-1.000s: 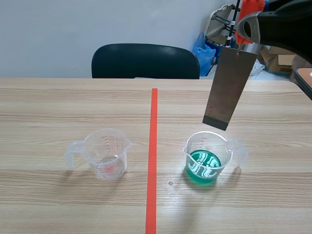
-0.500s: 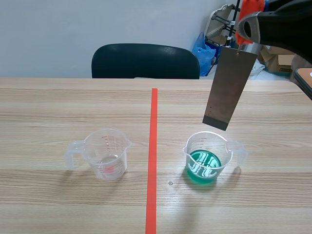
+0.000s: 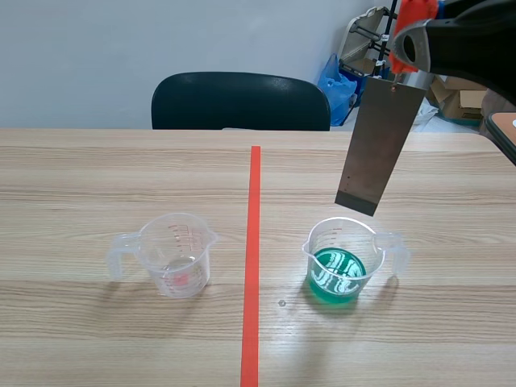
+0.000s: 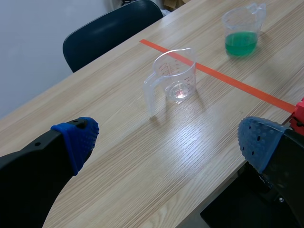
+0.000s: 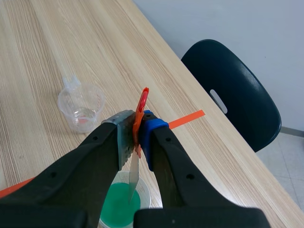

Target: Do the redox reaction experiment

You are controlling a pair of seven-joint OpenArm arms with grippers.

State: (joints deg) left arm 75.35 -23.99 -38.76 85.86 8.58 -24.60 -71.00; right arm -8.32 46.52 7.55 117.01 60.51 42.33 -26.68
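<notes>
Right arm: is showing no movement across the scene view; the right gripper [image 5: 137, 138] is holding at the same height, clamped on the top of the metal plate [image 3: 377, 141].
Metal plate: is hanging at the same tilt as a second ago, with its lower edge above the cup of green liquid [image 3: 345, 260] and no closer to the rim.
Green liquid: is lying at the same level, with no ripple or colour shift visible.
Clear cup [image 3: 173, 256]: is sitting on the same spot, left of the tape line.
Overall: nothing is visibly changing between the earlier pictures and now.
</notes>
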